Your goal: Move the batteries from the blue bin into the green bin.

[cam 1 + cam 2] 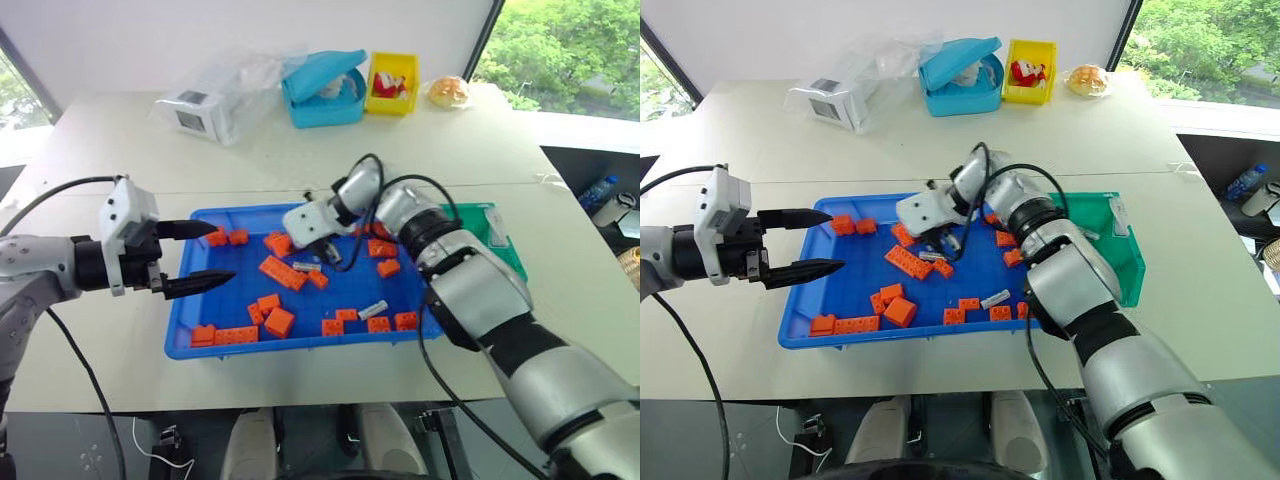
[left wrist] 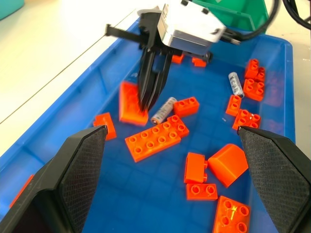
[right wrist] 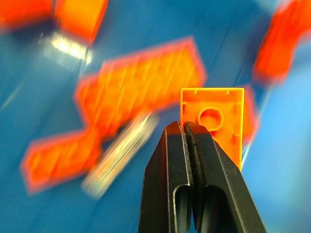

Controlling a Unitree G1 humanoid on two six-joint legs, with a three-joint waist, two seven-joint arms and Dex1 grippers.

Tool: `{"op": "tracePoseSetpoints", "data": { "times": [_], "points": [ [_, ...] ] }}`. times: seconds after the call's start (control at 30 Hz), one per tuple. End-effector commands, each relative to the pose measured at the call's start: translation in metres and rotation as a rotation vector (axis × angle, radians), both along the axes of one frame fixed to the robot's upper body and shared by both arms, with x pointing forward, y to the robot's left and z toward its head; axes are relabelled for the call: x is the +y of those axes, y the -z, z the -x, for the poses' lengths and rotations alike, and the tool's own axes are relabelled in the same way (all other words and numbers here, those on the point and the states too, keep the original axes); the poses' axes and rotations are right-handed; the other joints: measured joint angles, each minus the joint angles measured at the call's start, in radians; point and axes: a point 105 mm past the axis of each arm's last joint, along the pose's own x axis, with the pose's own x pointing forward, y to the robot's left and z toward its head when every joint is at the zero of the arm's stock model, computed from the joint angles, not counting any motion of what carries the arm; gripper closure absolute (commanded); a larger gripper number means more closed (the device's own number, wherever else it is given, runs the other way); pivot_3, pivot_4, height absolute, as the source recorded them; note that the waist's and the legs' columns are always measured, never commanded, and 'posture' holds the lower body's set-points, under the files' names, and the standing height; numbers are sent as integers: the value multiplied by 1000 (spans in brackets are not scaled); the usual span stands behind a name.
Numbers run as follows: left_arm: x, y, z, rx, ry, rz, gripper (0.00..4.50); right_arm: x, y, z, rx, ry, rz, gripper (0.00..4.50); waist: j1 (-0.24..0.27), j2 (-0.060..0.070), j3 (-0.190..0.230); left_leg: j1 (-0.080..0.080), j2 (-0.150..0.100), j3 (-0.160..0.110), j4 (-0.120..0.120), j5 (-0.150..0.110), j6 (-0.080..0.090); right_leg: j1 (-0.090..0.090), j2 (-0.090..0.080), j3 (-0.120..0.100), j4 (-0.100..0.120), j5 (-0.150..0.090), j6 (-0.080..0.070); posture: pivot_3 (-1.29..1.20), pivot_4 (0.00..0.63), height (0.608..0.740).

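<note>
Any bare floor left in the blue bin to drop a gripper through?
Blue bin: bare floor near the left gripper, bordered by the left wall and the front-row bricks. Crowded mid-bin around the right gripper and battery.

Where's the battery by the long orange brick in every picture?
Left eye view: battery in the blue bin, by the long orange brick's right end.
Right eye view: battery, same spot.
Left wrist view: battery beside that brick.
Right wrist view: battery, blurred, beside it.
Shared landmark: the long orange brick.
</note>
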Motion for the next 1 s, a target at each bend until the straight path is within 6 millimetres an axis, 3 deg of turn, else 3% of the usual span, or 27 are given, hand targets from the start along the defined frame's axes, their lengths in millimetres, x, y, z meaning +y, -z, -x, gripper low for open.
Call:
{"op": "tracePoseSetpoints", "data": {
  "times": [0.03,0.1,0.2,0.37,0.5,0.63,0.77,1.0],
  "points": [
    [-2,-8,2,-43,12,-5,0,39,-14,20,-4,-75,-112,4462,1,0,0,0,0,0,0,0,0,0,0,0,0,0,0,0,150,736],
    [-1,-8,3,-42,7,-7,0,50,-8,28,34,-84,-122,4462,5,0,0,-1,0,0,0,0,0,0,0,0,0,0,0,0,150,736],
    [1,-8,5,-42,0,-9,0,54,-1,35,58,-93,-119,3606,15,-1,0,-1,-1,-1,1,0,0,1,-3,-2,-1,0,0,0,150,736],
    [2,-7,6,-38,-7,-8,0,40,-5,36,45,-112,-95,1090,14,-1,0,-1,-1,-1,1,0,0,2,-3,-2,-3,-1,-2,0,150,736],
    [1,-5,5,-36,-5,-4,0,18,-16,26,14,-74,-79,1090,10,-1,0,-1,-1,-2,1,0,0,2,-2,-3,-3,0,0,0,150,736],
    [-1,-4,3,-35,8,-1,0,-17,-17,11,-1,26,-41,1090,9,-1,0,-1,-1,-2,1,0,0,2,-2,-3,-3,0,0,0,150,736],
    [-4,-5,-1,-37,25,1,0,-45,-7,-4,2,151,-14,1090,8,-1,-1,-1,-1,-2,1,0,0,2,-2,-3,-3,0,0,0,150,736],
    [-9,-4,-5,-30,63,-8,0,-67,14,-18,8,284,-8,1090,3,-1,0,-1,0,-2,0,0,0,1,-1,-3,-2,0,0,0,150,736]
  ]
}}
